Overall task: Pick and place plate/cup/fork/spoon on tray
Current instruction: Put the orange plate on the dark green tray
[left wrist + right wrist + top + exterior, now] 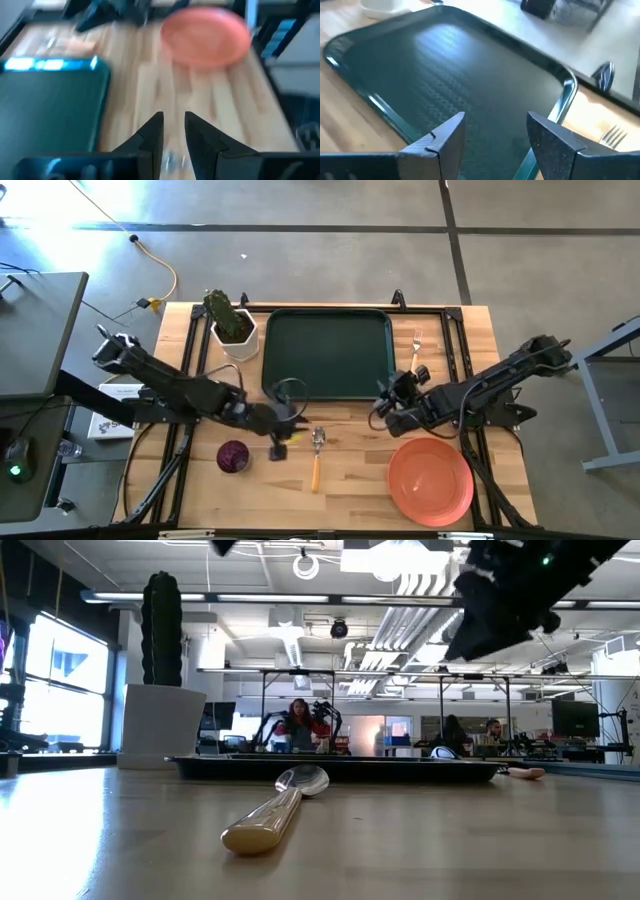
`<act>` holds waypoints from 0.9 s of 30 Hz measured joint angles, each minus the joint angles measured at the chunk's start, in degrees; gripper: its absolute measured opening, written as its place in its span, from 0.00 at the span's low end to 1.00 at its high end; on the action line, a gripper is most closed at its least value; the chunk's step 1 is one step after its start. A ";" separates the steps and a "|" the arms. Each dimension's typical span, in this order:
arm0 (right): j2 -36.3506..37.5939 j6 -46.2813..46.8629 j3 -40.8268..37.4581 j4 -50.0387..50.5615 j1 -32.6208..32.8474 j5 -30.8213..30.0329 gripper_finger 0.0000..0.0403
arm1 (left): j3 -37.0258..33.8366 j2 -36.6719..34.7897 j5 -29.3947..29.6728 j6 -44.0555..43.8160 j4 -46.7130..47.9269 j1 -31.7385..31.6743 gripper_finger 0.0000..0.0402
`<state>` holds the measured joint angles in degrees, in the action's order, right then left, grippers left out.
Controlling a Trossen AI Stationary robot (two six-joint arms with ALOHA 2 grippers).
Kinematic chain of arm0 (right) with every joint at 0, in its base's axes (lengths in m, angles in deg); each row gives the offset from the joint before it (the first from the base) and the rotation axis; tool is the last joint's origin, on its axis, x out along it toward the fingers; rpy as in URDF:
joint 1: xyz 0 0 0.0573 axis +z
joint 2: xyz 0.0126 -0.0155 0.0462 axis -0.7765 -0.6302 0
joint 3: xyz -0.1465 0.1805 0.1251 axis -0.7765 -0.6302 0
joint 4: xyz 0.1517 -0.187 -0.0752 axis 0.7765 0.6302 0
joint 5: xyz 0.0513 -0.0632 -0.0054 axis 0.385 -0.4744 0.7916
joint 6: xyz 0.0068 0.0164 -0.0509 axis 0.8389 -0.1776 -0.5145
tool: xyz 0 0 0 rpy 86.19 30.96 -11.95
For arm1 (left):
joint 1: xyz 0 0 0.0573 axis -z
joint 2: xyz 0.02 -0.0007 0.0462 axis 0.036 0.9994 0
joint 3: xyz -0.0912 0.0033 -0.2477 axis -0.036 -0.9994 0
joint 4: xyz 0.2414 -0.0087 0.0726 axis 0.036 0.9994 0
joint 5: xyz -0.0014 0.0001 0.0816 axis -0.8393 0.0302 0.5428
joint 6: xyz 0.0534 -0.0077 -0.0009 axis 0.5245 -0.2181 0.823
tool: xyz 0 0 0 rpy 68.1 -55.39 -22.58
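The dark green tray [325, 352] lies at the table's far middle. The fork [415, 350] lies just right of it. The spoon [318, 455] lies on the wood near the front middle, bowl toward the tray; it also shows in the low view [275, 805]. The purple cup [233, 456] stands left of the spoon, and the orange plate [430, 478] lies at the front right. My left gripper [298, 430] hovers just left of the spoon's bowl, fingers a little apart [174, 135], empty. My right gripper [384, 395] is open [495, 132] and empty at the tray's near right corner.
A white pot with a green cactus [232, 330] stands at the tray's far left corner. Bare wood lies between the spoon and the plate. Cables run along the table's left and right edges.
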<state>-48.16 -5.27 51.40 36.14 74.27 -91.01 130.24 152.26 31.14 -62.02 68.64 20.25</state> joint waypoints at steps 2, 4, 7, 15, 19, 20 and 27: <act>0.00 2.58 1.38 4.96 1.75 -0.86 0.50 | -1.51 2.93 -0.42 0.96 -9.08 -1.68 0.17; 0.00 6.77 2.29 9.38 3.47 -1.47 0.50 | -1.96 6.41 -2.09 1.12 -15.56 -3.41 0.17; 0.00 12.22 3.18 15.45 5.79 -0.99 0.50 | -2.01 11.75 -9.68 0.80 -23.13 -6.14 0.20; 0.02 19.17 3.50 26.18 10.01 12.68 0.50 | -1.55 23.33 -13.87 -3.80 -42.82 -11.85 0.41; 0.02 21.94 3.50 29.59 12.28 21.45 0.50 | 3.12 29.84 -14.10 -6.19 -45.79 -14.06 0.50; 0.02 22.90 3.50 30.12 12.82 23.56 0.50 | 4.43 31.53 -14.12 -6.64 -45.71 -14.51 0.51; 0.02 26.84 3.52 31.47 16.42 37.32 0.50 | 14.42 40.32 -19.37 -11.64 -45.44 -15.74 0.52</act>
<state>-48.14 21.57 54.93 67.60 90.69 -53.69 144.66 192.58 11.77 -73.67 23.20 4.51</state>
